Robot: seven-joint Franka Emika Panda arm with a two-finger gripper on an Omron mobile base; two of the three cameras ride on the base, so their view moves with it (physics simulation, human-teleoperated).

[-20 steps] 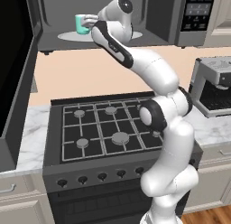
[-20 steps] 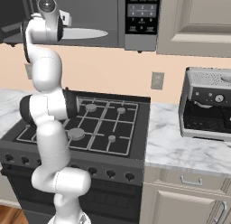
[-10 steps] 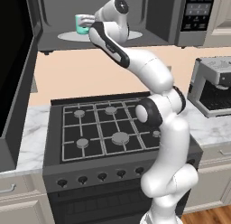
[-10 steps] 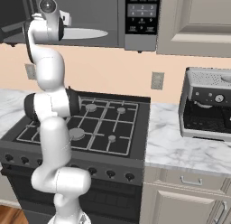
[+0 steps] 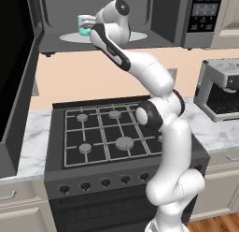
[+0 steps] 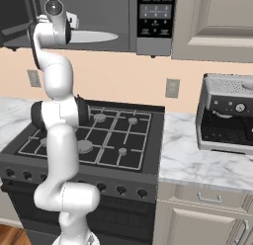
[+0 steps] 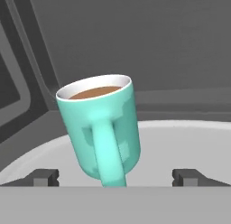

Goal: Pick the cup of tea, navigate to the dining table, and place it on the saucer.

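A white robot arm reaches up from in front of a black gas stove into an open microwave mounted above it. Inside, a teal cup of tea stands on the white turntable plate, at about eleven o'clock in the left base view, its handle turned toward the camera on the hand. In the hand view the tool is spread wide, its two dark fingertips low at seven and five o'clock, one either side of the cup and apart from it; nothing is pinched yet. The cup looks tilted there, but that is likely the camera's close perspective. The brown tea sits close to the white rim. The risks from here appear to be these: the protruding handle lies between the fingers, so closing on it instead of the body could twist or tip the cup; pushing further forward could shove it across the plate; and a quick lift out through the microwave opening could slop the tea or knock the cup on the frame.
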